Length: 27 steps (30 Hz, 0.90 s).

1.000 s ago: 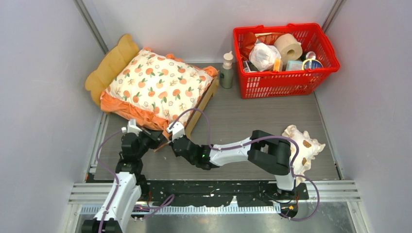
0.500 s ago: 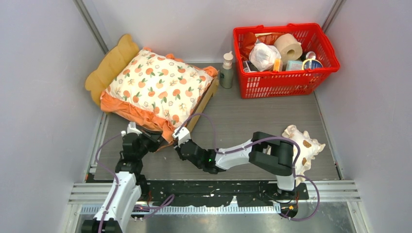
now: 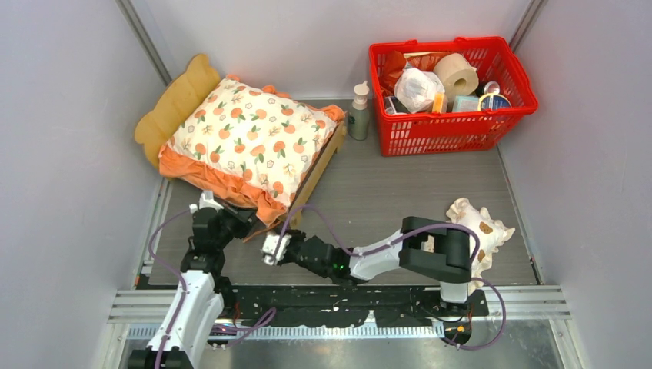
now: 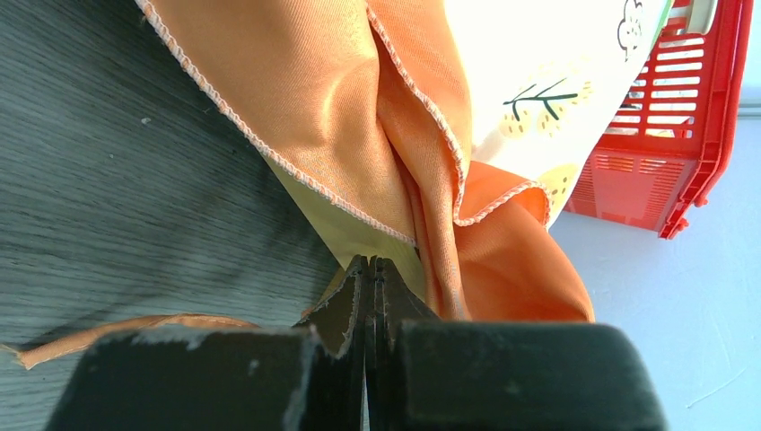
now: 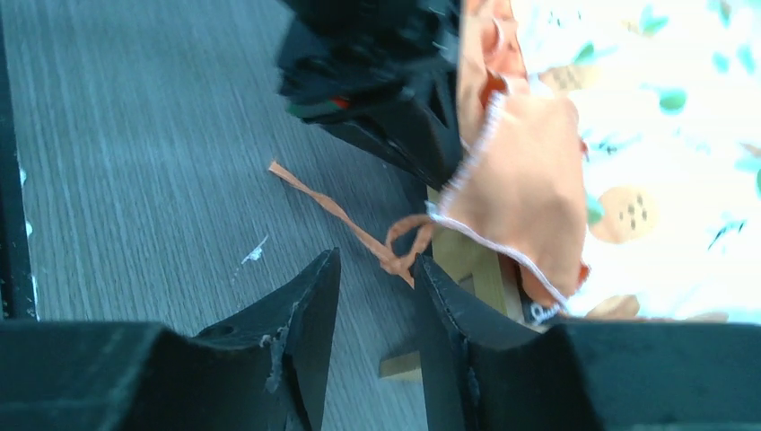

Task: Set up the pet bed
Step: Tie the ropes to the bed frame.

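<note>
Top view: pet bed [image 3: 178,98] at back left of table [image 3: 400,184], headboard by left wall, cushion [image 3: 250,134] lying on it; both unmoved. Right gripper [image 3: 271,250] has pulled back from bed's near corner toward table's front edge, now apart from cushion. Left gripper [image 3: 244,221] stays at that corner, under orange ruffle [image 3: 223,184].

Left wrist: jaws pressed fully together, tips close to light wood frame beneath ruffle. Orange ribbon [image 4: 126,328] lies on table.

Right wrist: fingers parted to narrow gap, nothing between them; a second ago closed. Ribbon and frame corner just ahead.
</note>
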Available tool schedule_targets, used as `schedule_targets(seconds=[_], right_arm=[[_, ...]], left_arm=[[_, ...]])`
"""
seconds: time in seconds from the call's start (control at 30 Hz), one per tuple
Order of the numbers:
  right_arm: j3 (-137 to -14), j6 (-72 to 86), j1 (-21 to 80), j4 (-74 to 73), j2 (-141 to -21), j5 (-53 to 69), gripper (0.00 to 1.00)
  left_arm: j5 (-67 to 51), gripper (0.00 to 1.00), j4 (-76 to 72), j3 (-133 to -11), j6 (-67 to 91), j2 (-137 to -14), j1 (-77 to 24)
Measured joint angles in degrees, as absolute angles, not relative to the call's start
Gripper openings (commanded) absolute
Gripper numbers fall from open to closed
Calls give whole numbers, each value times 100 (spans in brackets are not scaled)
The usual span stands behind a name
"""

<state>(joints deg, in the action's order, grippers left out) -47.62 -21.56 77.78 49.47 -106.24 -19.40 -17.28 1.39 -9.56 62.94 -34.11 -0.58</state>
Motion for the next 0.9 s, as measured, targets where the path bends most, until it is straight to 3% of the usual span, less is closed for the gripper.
schedule_targets(seconds=[0.2, 0.67, 0.9], right_arm=[[-4818, -4115, 8090, 5747, -11362, -1734, 46], [-4727, -6866, 7865, 6337, -12138, -1079, 48], [-5336, -7926, 7913, 6270, -12717, -1160, 49]], left_arm=[[-1682, 0, 351, -1096, 6193, -3457, -58], [-1629, 0, 738, -1352, 5948, -3509, -58], [-1632, 0, 854, -1406, 5937, -3507, -58]])
